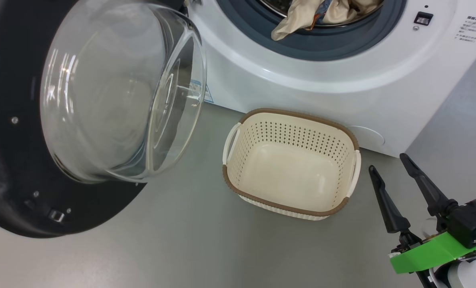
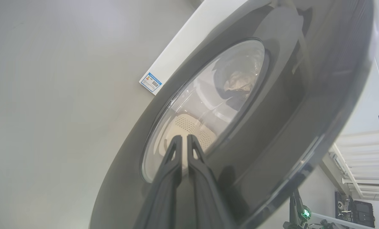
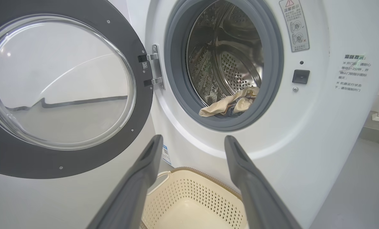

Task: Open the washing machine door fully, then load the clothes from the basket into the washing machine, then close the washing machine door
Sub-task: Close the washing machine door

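Washing machine door (image 1: 102, 100) is seen swung open at left of head view. Clothes (image 1: 301, 20) are lodged at top centre in the washing machine (image 1: 341, 88) mouth, cream fabric draped over the grey ring (image 1: 313, 48). Basket (image 1: 297, 117) is set at centre, just before the machine. Right gripper (image 1: 387, 162) is held lower right, fingers spread. Left gripper (image 2: 184, 137) is pressed together, bottom centre of left wrist view, before the door's outer face; contact cannot be told.

Closed left tool (image 2: 184, 137) faces the washing machine door (image 2: 288, 95).
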Robot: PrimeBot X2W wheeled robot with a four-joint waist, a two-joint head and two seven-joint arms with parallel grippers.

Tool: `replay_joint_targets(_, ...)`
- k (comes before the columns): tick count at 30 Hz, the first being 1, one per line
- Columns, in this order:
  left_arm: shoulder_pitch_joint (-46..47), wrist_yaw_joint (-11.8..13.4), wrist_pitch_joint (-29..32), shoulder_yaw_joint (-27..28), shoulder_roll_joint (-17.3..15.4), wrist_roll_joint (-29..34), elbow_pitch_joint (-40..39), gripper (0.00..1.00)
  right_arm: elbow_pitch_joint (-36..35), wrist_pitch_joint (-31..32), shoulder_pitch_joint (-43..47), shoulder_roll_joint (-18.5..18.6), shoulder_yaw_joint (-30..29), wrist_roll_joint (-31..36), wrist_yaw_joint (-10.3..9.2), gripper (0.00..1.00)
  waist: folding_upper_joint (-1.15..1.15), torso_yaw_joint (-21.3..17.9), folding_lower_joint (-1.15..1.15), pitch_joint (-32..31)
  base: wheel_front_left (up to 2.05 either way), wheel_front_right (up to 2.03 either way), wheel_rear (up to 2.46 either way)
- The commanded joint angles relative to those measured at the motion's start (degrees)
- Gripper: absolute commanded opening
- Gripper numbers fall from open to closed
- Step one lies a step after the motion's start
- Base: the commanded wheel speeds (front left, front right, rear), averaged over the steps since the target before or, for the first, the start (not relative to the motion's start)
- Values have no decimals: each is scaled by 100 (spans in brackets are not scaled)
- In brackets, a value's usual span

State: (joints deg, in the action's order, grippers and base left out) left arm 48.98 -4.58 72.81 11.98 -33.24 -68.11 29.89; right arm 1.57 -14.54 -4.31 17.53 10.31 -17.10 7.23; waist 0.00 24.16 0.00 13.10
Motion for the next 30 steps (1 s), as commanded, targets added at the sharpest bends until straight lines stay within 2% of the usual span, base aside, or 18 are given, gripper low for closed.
replay_joint_targets(1,82,-75,119,59,-286,-61,-206,0,-121,-46,12,18,63,29,25,100,0,-51,0,-54,0,0,0)
replay_joint_targets(21,-223,-186,779,-281,-29,-422,-981,0,-82,-46,191,-213,-32,76,25,100,0,-571,0,-503,0,0,0)
replay_joint_targets(30,-340,-142,943,-472,184,-500,-1436,0,-76,-46,272,-308,-129,102,25,100,0,-1033,0,-649,0,0,0)
